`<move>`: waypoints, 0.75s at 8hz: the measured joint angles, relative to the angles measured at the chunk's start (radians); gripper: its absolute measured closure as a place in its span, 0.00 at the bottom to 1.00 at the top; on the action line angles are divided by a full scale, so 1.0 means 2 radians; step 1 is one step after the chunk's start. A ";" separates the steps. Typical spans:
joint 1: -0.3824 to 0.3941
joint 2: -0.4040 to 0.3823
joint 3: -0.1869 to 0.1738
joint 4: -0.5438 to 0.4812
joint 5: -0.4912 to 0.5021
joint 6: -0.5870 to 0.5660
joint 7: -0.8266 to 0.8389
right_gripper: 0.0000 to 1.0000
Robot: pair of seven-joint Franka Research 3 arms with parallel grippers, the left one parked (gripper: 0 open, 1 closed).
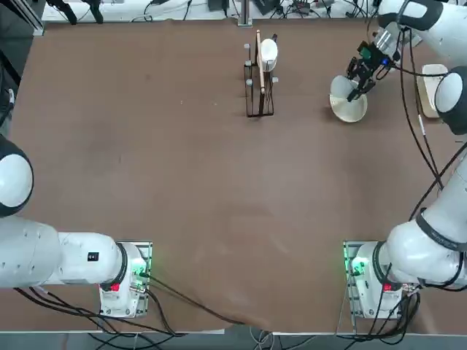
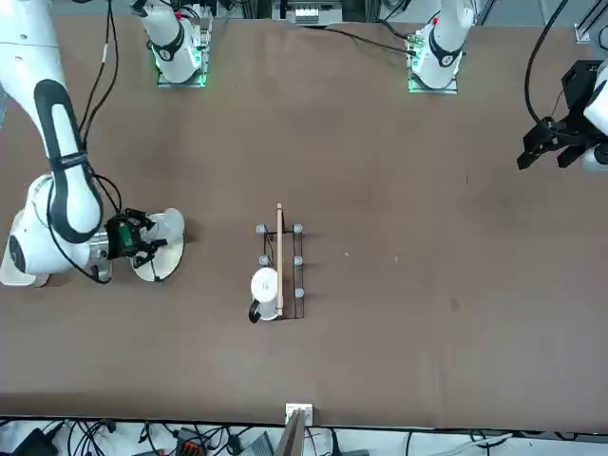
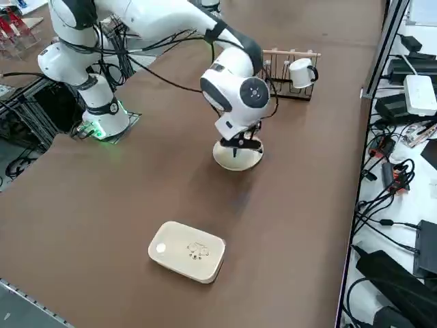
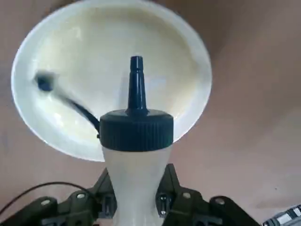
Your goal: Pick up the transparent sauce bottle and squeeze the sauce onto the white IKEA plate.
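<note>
Right gripper (image 4: pixel 136 207) clamping transparent sauce bottle (image 4: pixel 136 169) by soft cloudy body, dark blue ribbed cap and tapered nozzle pointing down over white IKEA plate (image 4: pixel 188 61) (round, glossy cream, shallow rim). Plate sitting on matte brown table (image 1: pixel 182 182), near wire rack (image 1: pixel 259 87); rounded white tray (image 3: pixel 188 251) lying well apart.

I have the right gripper (image 4: pixel 136 202) holding the sauce bottle (image 4: pixel 135 160) over the plate (image 1: pixel 349 108), near my tabletop's (image 1: pixel 182 182) far right corner; the rack (image 1: pixel 259 87) sits mid far edge, the tray (image 3: pixel 188 251) at the right edge.
</note>
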 joint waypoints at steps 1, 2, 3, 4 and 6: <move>-0.004 -0.001 0.000 0.000 0.000 -0.004 -0.004 0.59; -0.004 -0.002 0.001 0.000 0.000 -0.008 -0.004 0.59; -0.004 -0.004 0.003 0.000 0.000 -0.012 -0.004 0.59; -0.004 -0.007 0.004 0.000 0.005 -0.017 -0.004 0.59; -0.004 -0.016 0.004 -0.012 0.019 -0.019 -0.009 0.59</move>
